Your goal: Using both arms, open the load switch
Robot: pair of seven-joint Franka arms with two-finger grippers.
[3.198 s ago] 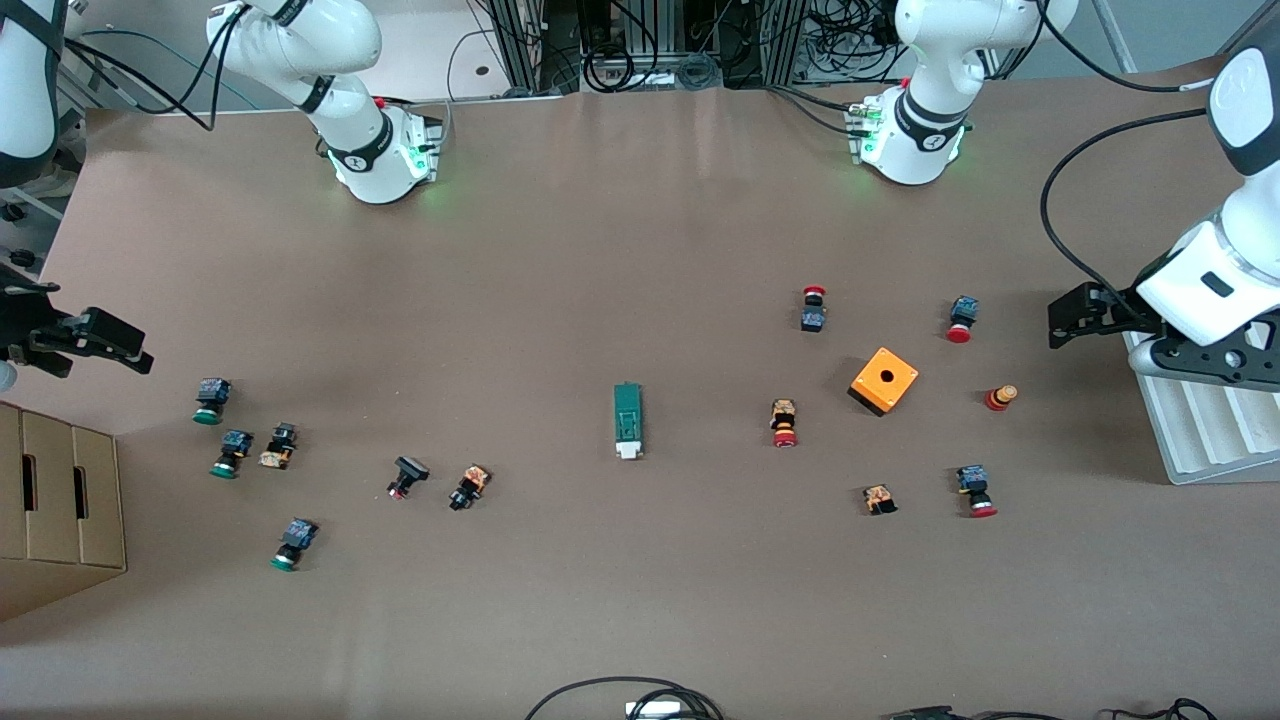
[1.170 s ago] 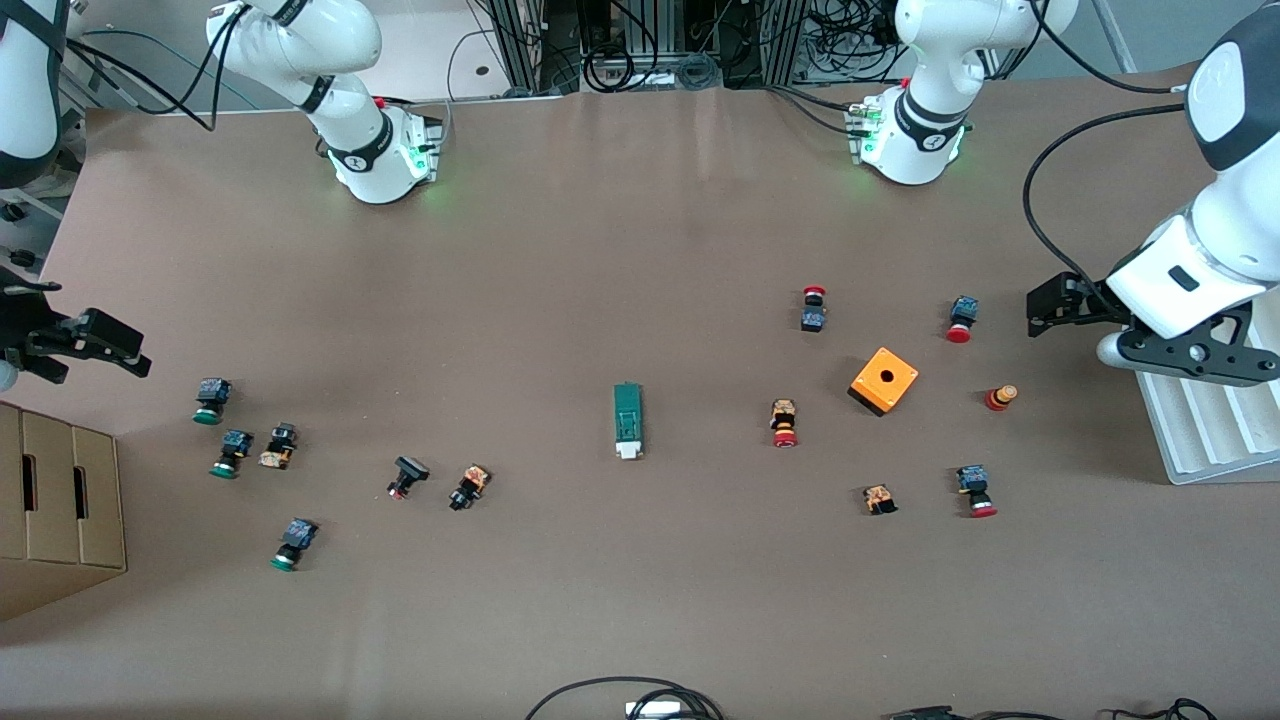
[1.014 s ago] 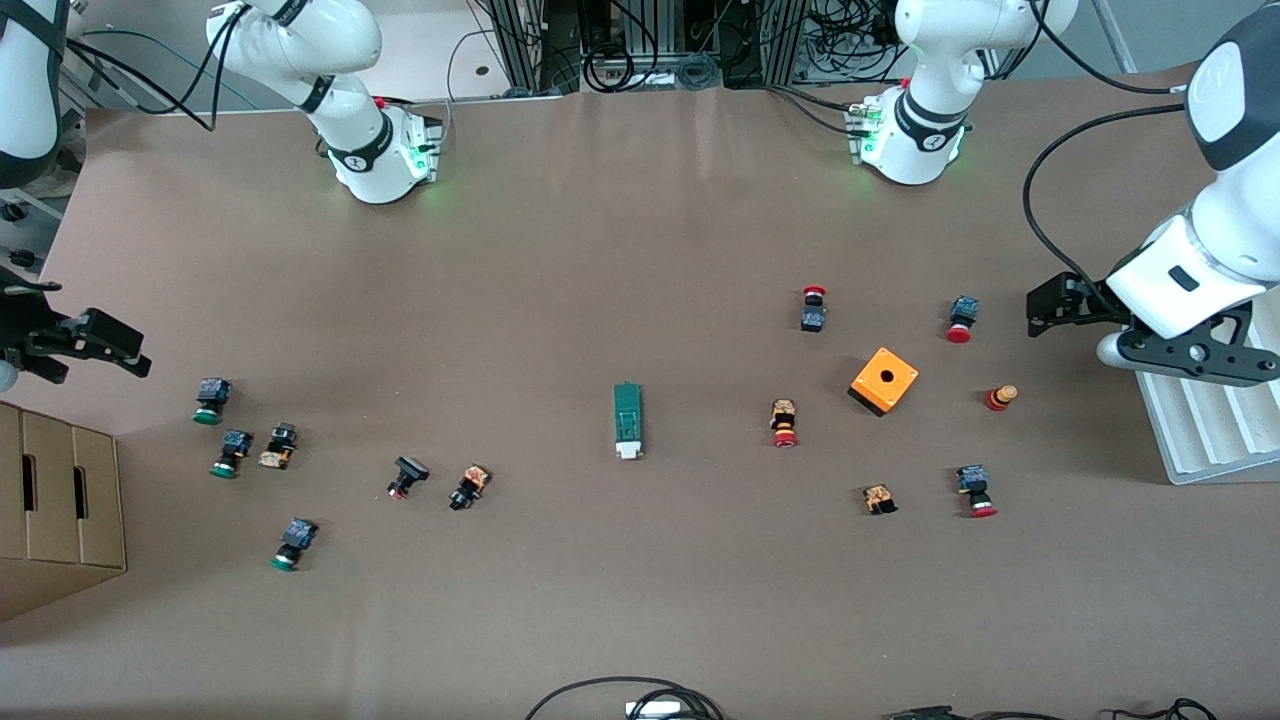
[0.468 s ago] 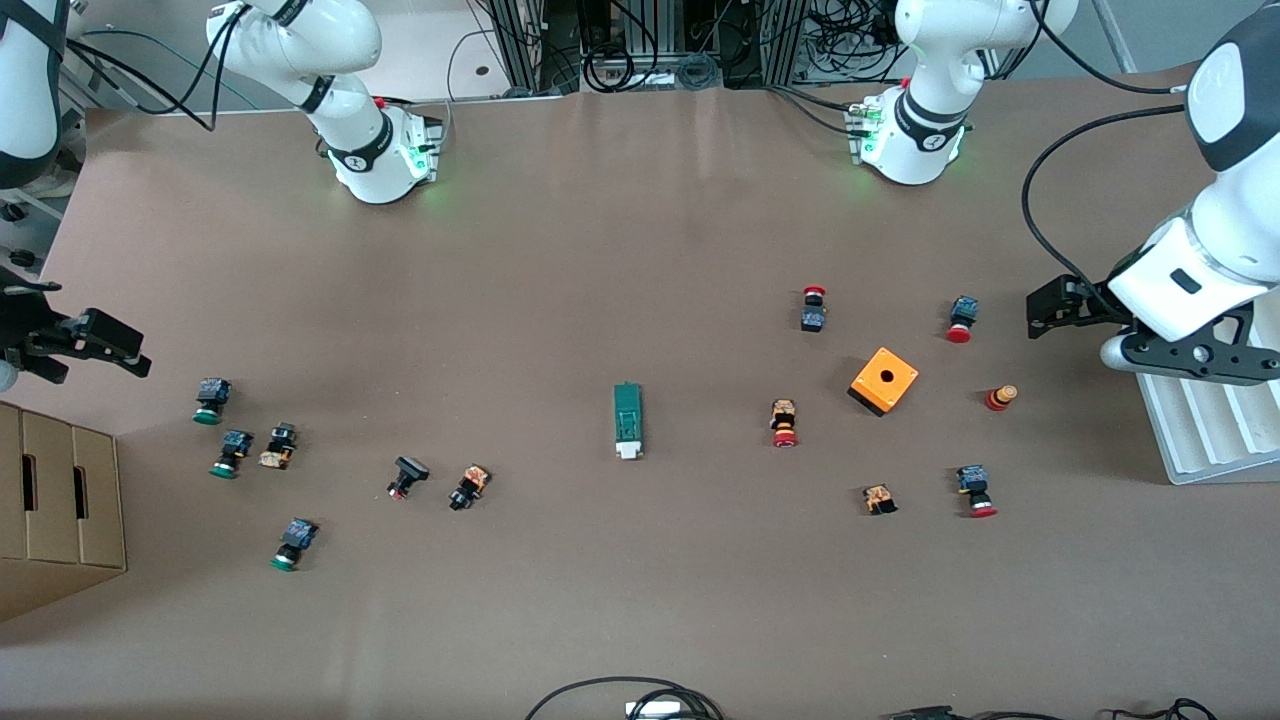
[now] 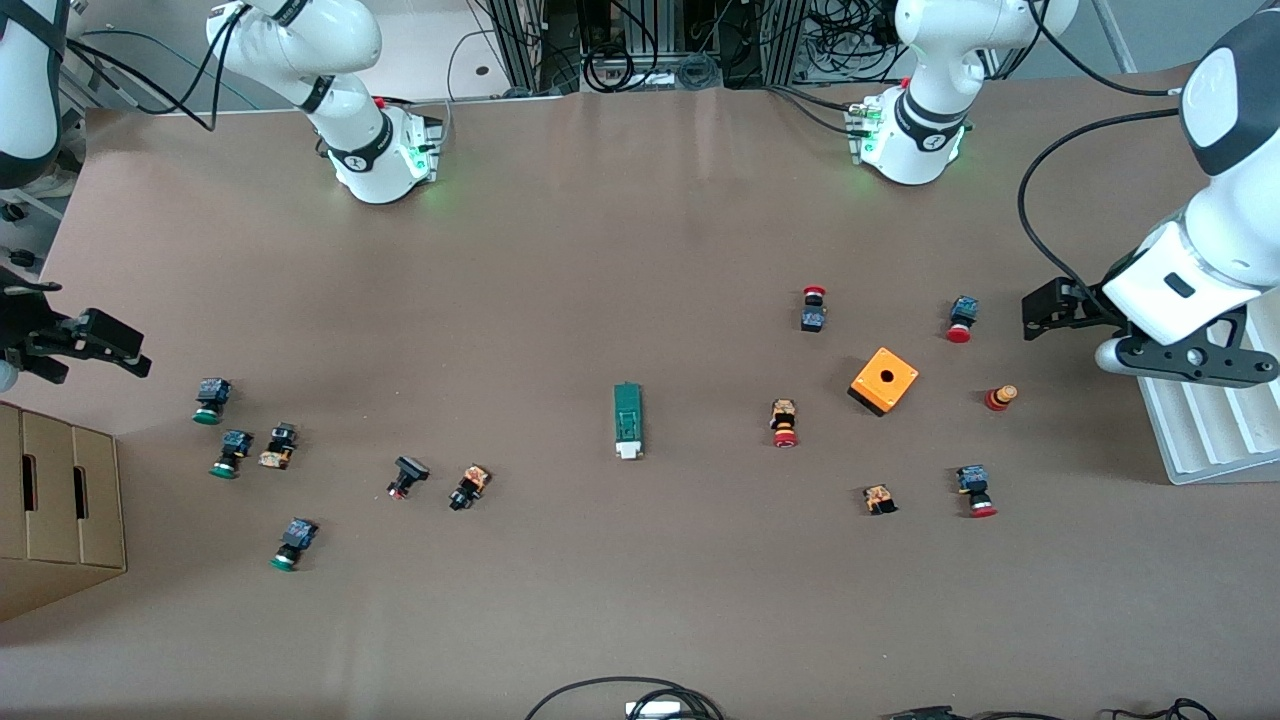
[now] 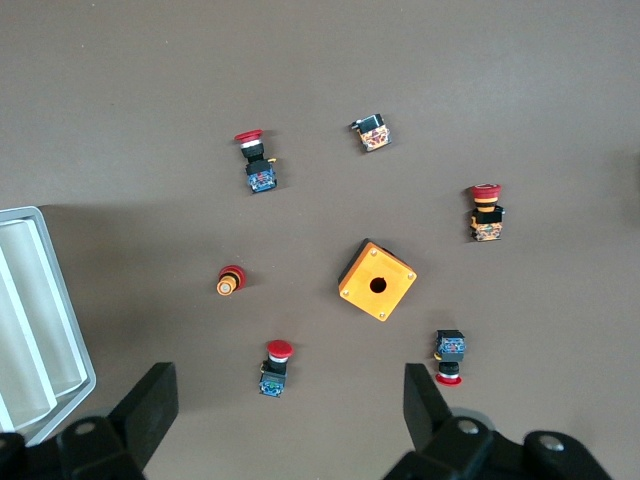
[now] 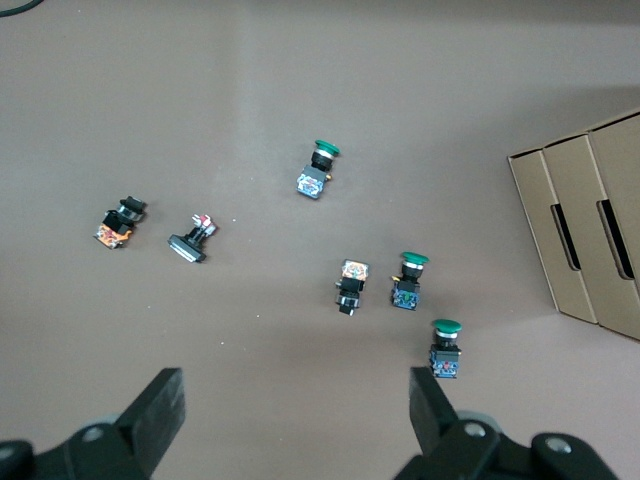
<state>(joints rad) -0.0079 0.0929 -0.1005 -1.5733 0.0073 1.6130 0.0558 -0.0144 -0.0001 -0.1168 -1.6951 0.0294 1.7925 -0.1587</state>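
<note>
Matt brown tabletop (image 5: 600, 250), smooth and paper-like, with faint sheen near the bases' edge. Glossy white plastic shells on both arms, black bands at the joints. Matt black fingers (image 6: 145, 415) on the left gripper (image 6: 290, 415) and the right gripper (image 7: 295, 415). Smooth orange plastic box (image 5: 884, 381). Green plastic load switch (image 5: 628, 421) with a white end block. Beige cabinet with black recessed handles, matt. Ribbed white plastic tray (image 5: 1200, 430), slightly shiny.
</note>
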